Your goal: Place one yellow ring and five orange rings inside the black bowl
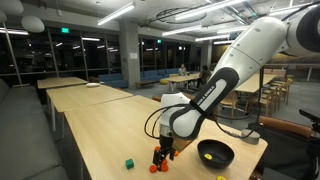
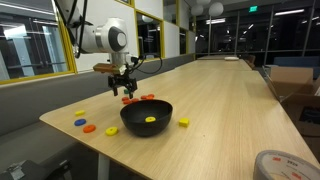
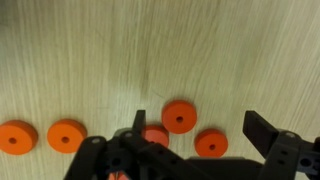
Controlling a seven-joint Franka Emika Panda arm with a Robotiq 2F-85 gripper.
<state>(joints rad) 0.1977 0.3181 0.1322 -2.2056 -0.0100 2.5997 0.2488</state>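
The Franka arm [image 1: 225,75] is bending down over a long wooden table [image 2: 230,100] in a dimly lit hall. Its gripper [image 3: 195,122] is hanging low above a loose group of orange rings [image 3: 179,116]. Whether its tips are touching the wood cannot be told.

In the wrist view the two black fingers [image 3: 262,130] are standing well apart and gripping nothing. Two of the rings are lying flat on the tabletop between them. A third is showing partly from behind one finger, and two more are lying off to the side, near the picture's edge.

The black bowl [image 2: 146,117] is sitting on the table near the gripper, clear of the orange group. The yellow ring [image 2: 150,120] is lying inside it, on the bottom. A second small yellow piece [image 2: 184,122] is lying on the table just beside the bowl's outer wall.

In an exterior view a small green cube [image 1: 128,162] is resting on the table, near the rings on the side away from the bowl. Near the table's corner a few small coloured discs [image 2: 88,128] are lying scattered: yellow, blue and orange.
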